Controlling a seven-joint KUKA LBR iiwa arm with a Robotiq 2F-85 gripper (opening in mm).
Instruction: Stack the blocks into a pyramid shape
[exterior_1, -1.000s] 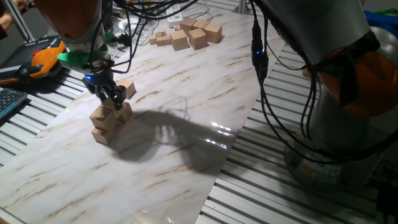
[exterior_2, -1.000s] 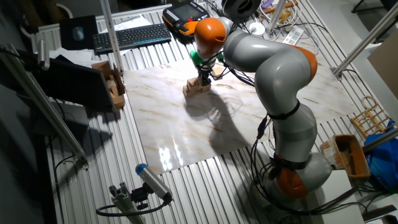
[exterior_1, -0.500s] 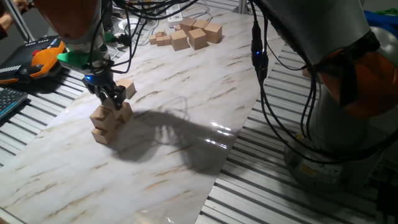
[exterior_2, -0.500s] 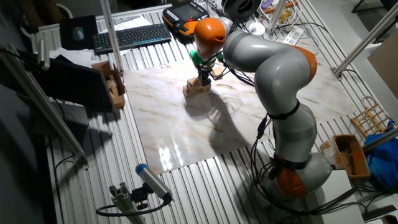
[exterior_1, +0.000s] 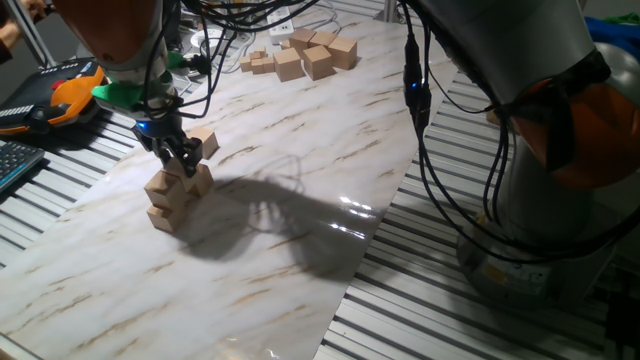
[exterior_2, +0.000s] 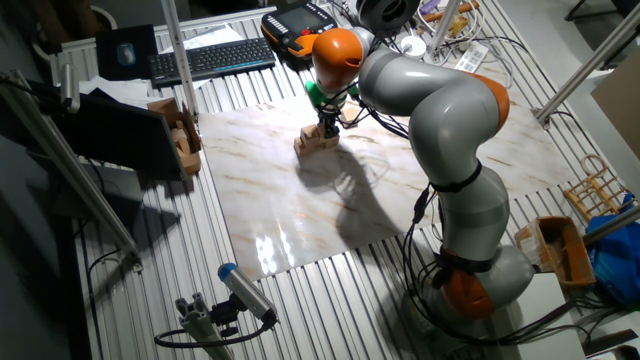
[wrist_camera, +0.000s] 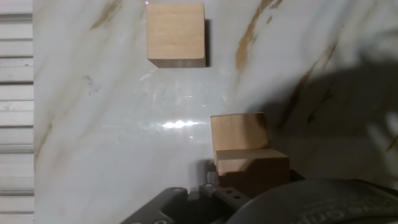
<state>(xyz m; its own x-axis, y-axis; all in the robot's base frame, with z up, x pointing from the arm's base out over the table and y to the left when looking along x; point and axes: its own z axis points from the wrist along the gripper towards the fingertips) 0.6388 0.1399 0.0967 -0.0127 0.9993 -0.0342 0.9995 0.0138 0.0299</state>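
Note:
A small heap of tan wooden blocks stands on the marble board at the left; it also shows in the other fixed view. My gripper is right on top of the heap, its fingers straddling the topmost block. The fingers are too small and dark to show whether they clamp it. One loose block lies just behind the heap. The hand view shows that loose block, a block on the board and a higher block against the gripper body.
Several spare wooden blocks lie in a cluster at the far end of the marble board. A teach pendant and a keyboard sit left of the board. The arm's cables hang over the right edge.

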